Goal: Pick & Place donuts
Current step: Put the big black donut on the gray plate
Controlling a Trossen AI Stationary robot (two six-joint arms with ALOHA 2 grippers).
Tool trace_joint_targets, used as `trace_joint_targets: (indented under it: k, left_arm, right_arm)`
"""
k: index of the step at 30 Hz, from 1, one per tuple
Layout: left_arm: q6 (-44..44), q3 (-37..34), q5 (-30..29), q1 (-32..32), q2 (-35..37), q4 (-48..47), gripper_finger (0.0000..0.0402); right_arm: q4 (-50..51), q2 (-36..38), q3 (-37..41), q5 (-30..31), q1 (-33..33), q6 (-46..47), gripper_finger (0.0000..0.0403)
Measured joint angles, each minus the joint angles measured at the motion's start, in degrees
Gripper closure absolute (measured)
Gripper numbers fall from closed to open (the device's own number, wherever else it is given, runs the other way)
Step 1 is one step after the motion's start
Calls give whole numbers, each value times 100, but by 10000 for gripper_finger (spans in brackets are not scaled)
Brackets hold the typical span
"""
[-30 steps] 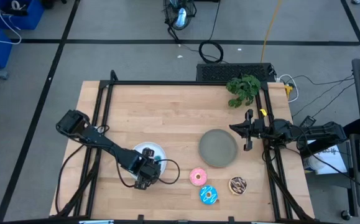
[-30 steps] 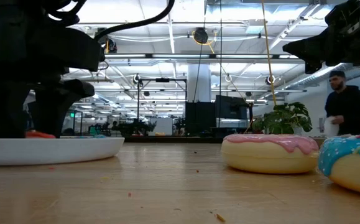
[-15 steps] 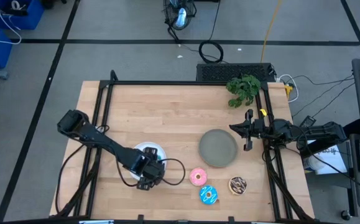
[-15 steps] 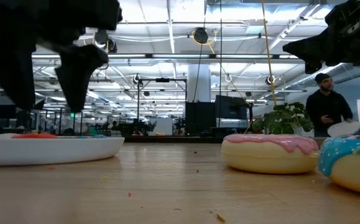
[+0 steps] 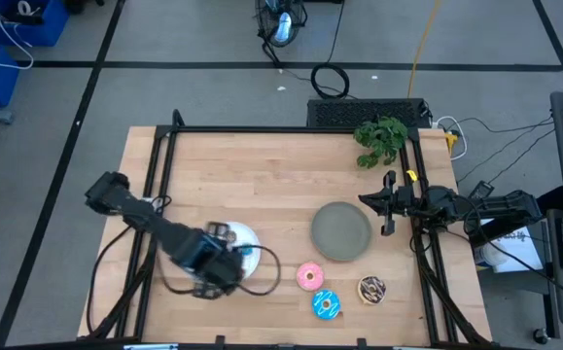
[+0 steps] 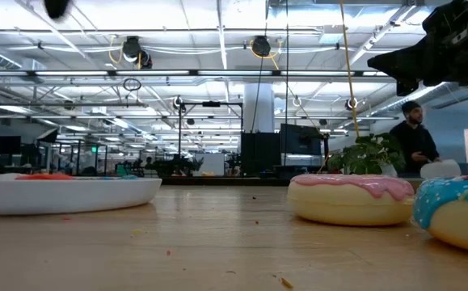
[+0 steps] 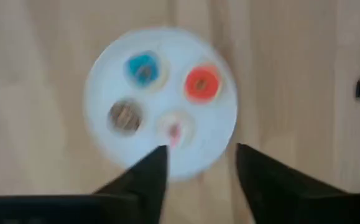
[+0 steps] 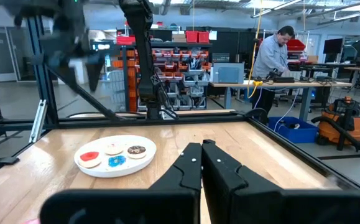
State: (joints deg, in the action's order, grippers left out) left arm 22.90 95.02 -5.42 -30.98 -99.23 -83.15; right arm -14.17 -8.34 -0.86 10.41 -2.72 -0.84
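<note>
Your left end effector [image 7: 196, 163] hovers above white plate [image 5: 247, 235] at worktop's 7 o'clock, fingers apart, nothing between them. Plate carries four tiny donuts: blue [image 7: 143, 68], red [image 7: 203, 83], brown [image 7: 126, 116], white [image 7: 175, 129] (all apart from one another). Your right end effector [image 5: 388, 203] waits at 3 o'clock edge, fingers together, empty, just beside grey plate [image 5: 340, 231]. Larger donuts sit on bare worktop near 5 o'clock: pink [image 5: 309, 277], blue sprinkled [image 5: 326, 304], brown drizzled [image 5: 371, 289]. Person [image 6: 412, 141] stands in room beyond.
</note>
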Motion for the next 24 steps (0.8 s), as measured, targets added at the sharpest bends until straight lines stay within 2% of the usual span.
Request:
trace_joint_targets:
  k: [3,5,7,9,12,14,16,20,24]
  left_arm:
    - [296,264,-363,-160,367,-552,292]
    - [461,272,-637,-270,761,-575,341]
    - [565,272,-1159,-361,1257,-571,383]
    - [741,194,-2004,-527,1873,-555,392]
    - [1063,-218,-3930,-804,2819,-336,388]
    - [1503,-859,-5250,-973,3491,15,394]
    - [1800,-1714,-5936,-1030,4137,432,397]
    - [1479,-3468,-5912,-1037,5233,1527,393]
    - [213,-4836,-5407,-1307,6280,3211,398]
  right_arm:
    - [25,0,1,-2,0,11,403]
    - [26,0,1,-1,0,11,403]
    - [26,0,0,-2,0,12,403]
    - [26,0,2,0,0,13,403]
    - [26,0,1,0,0,3,403]
    - [26,0,0,-1,0,-2,403]
    - [26,0,0,0,0,-3,403]
    - [26,0,0,0,0,-53,403]
    - [28,0,1,0,0,-152,403]
